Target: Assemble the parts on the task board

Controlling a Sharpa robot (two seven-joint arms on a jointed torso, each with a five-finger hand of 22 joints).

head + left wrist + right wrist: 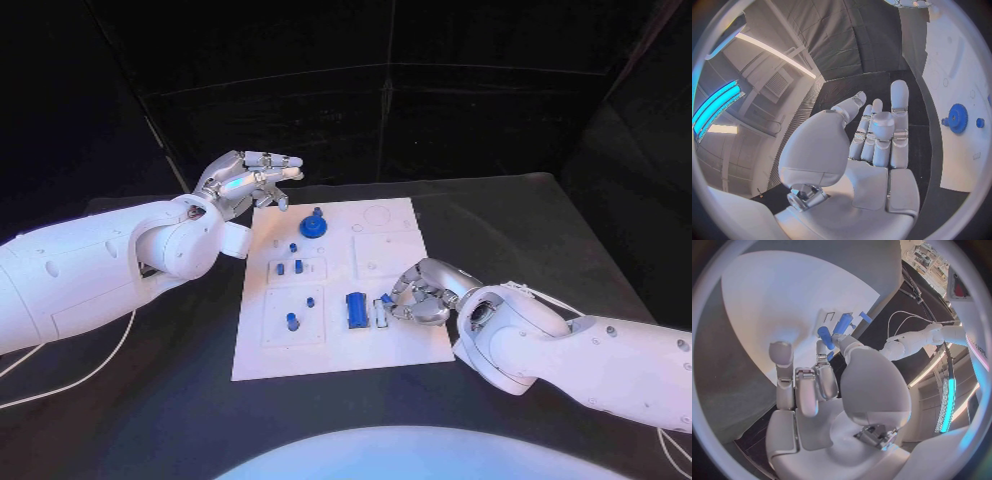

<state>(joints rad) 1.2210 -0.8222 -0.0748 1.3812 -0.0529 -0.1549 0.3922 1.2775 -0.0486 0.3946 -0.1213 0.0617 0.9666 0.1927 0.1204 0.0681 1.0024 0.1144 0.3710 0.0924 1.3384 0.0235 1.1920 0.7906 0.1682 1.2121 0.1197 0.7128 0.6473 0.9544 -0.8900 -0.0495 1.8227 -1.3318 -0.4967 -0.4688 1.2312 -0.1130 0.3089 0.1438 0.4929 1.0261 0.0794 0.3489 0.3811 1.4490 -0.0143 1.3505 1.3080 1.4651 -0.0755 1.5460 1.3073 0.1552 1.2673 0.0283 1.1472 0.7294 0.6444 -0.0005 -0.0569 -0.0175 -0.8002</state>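
The white task board lies in the middle of the black table. A blue gear stands near its far end, also seen as the gear in the left wrist view. Several small blue pegs stand along its left half. A blue block lies just right of the middle, toward the near edge. My right hand hovers beside that block and pinches a small blue part between thumb and finger. My left hand hangs over the board's far-left corner, fingers apart, holding nothing.
Black table surrounds the board, with dark curtain walls behind. A white cable trails across the table at the near left. The board spreads under my right hand's fingers, and the board lies beside my left hand.
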